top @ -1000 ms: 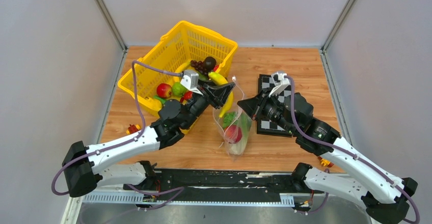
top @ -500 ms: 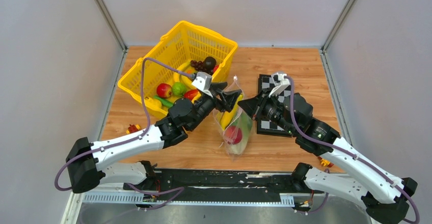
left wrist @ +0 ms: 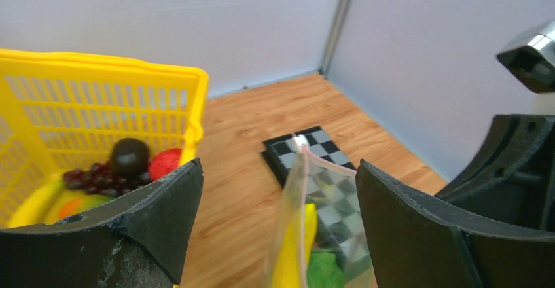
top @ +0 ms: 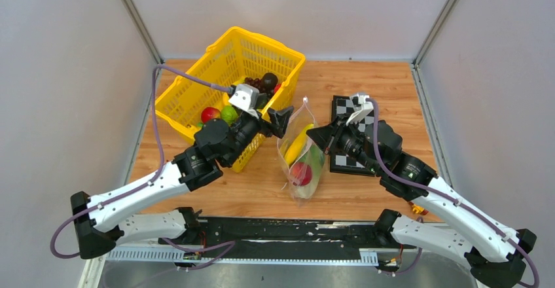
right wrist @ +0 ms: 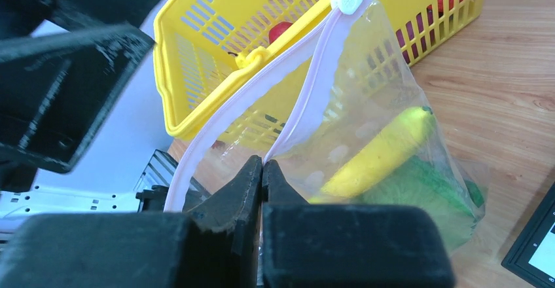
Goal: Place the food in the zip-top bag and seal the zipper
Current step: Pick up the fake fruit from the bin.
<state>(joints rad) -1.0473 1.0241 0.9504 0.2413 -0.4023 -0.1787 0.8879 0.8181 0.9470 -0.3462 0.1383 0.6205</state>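
Two things mid-frame: right gripper (top: 319, 136) pinching the rim of the zip-top bag (top: 307, 183), left gripper (top: 280, 119) wide open, empty.

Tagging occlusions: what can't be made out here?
Top view: the left arm covers the yellow mesh basket's near side; toys there unseen.
Left wrist: bottom edge cuts off the clear floppy zip-top bag below the yellow toy banana.
Right wrist: the shut right gripper hides the pale-pink zipper strip's near end.

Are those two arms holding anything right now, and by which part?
The right tool pinches the zip-top bag by one side of its pink zipper. The left tool is open, holding nothing.
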